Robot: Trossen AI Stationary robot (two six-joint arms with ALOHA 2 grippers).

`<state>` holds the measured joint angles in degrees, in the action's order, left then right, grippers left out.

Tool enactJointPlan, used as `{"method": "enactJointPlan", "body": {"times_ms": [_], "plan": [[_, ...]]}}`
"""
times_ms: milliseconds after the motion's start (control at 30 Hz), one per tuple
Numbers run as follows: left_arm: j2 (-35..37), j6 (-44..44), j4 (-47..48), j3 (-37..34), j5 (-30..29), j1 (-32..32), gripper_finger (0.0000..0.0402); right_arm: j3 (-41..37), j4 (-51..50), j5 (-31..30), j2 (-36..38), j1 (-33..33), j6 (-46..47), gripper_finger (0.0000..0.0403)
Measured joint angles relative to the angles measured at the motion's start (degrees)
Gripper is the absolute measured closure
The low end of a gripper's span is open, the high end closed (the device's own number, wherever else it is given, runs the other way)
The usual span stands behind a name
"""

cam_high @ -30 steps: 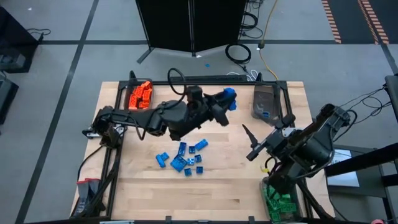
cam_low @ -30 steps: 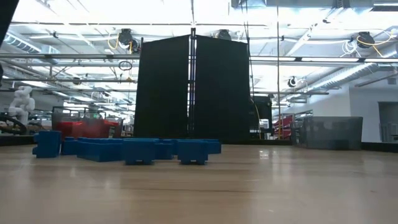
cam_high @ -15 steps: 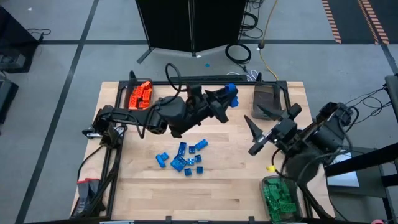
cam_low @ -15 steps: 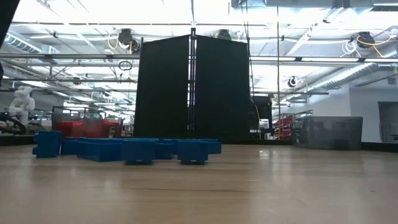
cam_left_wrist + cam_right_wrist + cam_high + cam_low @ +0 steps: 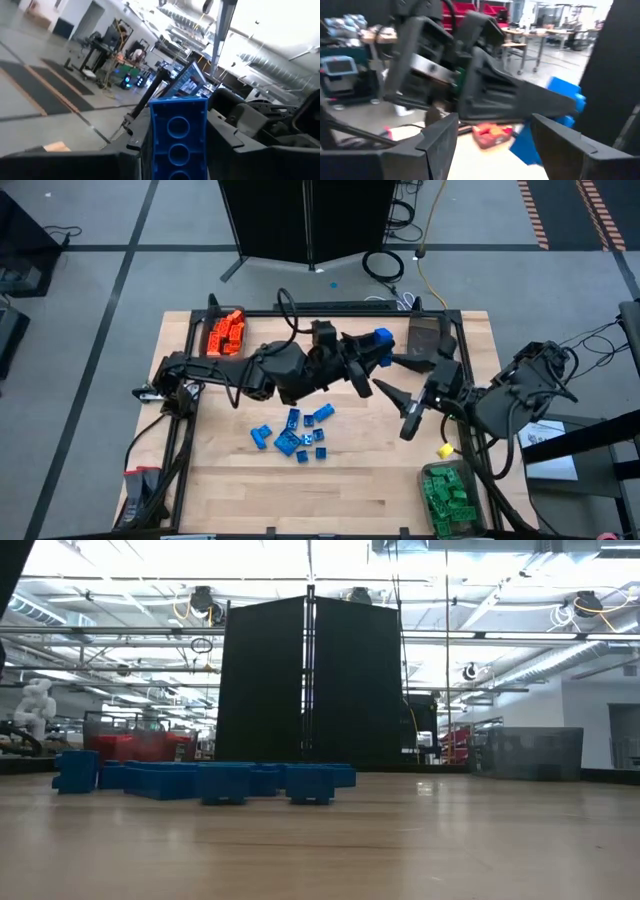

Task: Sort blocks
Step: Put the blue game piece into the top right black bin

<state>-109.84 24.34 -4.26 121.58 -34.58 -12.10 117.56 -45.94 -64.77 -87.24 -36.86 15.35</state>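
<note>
Blue brick is riding clamped in the left gripper; the right gripper, gaping empty, is coming in close to take it.

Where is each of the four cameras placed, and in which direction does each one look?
High view: above the table, looking straight down; both arms show, left hand shut on a blue block, right hand open.
Low view: at table-top height, looking level across at the blue blocks and the room; no arm shows.
Left wrist view: on the left wrist, looking forward; its fingers grip the blue block.
Right wrist view: on the right wrist, past its own fingers, toward the left arm.
Shared: the held block shows in three views.
</note>
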Motion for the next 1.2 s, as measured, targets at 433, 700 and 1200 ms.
{"method": "enactJointPlan", "body": {"times_ms": [433, 700, 1200], "plan": [[0.1, -6.9, -3.3, 0.0, -1.6, -1.4, 0.0283, 0.0, -4.1, -10.3, 0.0, -0.9, 1.0, 0.0161], [0.1, -9.9, -6.2, 0.0, 0.6, -0.9, 0.0283, -0.1, -4.9, -8.6, -0.7, 1.0, 1.6, 0.0161], [0.1, -7.5, -5.4, 0.0, 3.7, -0.9, 0.0283, -0.1, -4.1, -6.7, -0.7, 2.4, 1.3, 0.0182]]}}
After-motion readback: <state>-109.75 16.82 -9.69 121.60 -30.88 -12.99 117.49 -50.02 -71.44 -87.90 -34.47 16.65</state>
